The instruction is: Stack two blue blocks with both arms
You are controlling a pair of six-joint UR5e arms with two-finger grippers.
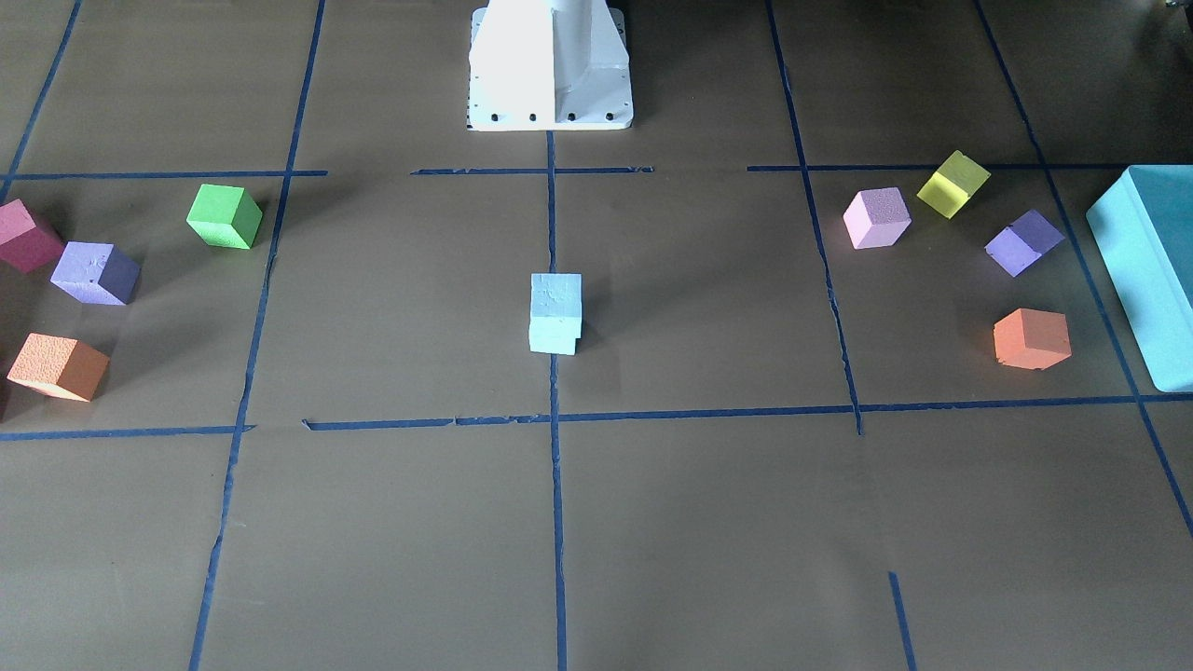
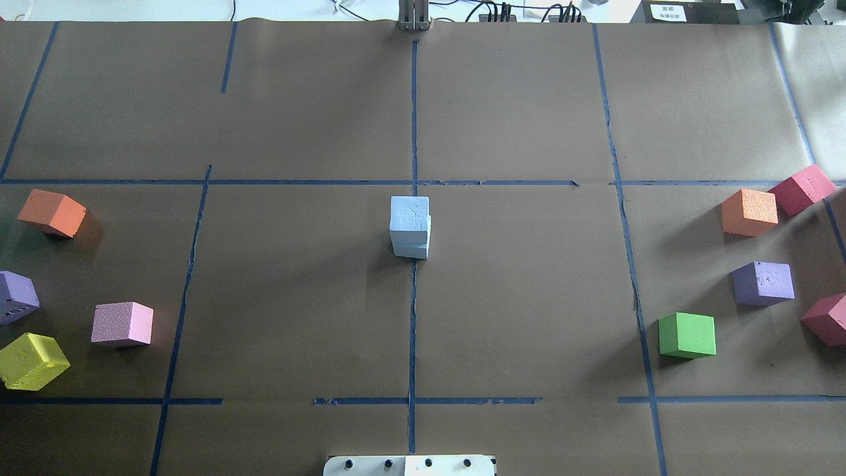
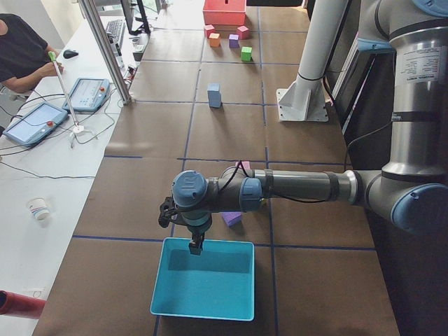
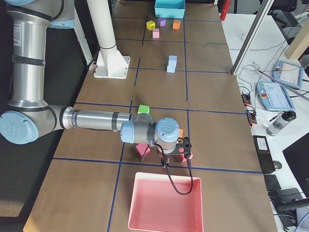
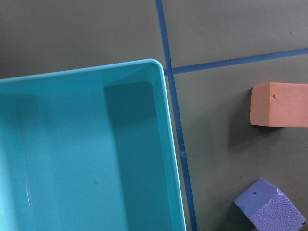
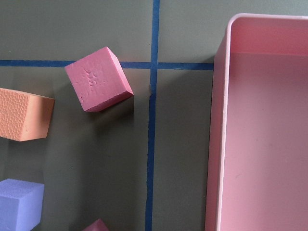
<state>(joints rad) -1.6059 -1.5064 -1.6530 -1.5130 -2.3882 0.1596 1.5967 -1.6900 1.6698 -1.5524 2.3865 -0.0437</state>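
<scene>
The two pale blue blocks stand stacked at the table's middle on the centre tape line, the upper block [image 1: 556,296] sitting slightly offset on the lower block [image 1: 553,337]. The stack also shows in the overhead view [image 2: 409,215]. No arm is near it. My left gripper [image 3: 196,246] shows only in the exterior left view, hanging over the rim of the teal box [image 3: 203,287]. My right gripper [image 4: 165,163] shows only in the exterior right view, at the far edge of a pink tray [image 4: 164,205]. I cannot tell whether either is open or shut.
Coloured cubes lie at both ends: green [image 2: 687,335], purple [image 2: 763,283], orange [image 2: 749,211] and red [image 2: 802,188] on the overhead's right; orange [image 2: 51,213], purple, pink [image 2: 122,324] and yellow [image 2: 32,360] on its left. The white pedestal [image 1: 550,65] stands behind the stack.
</scene>
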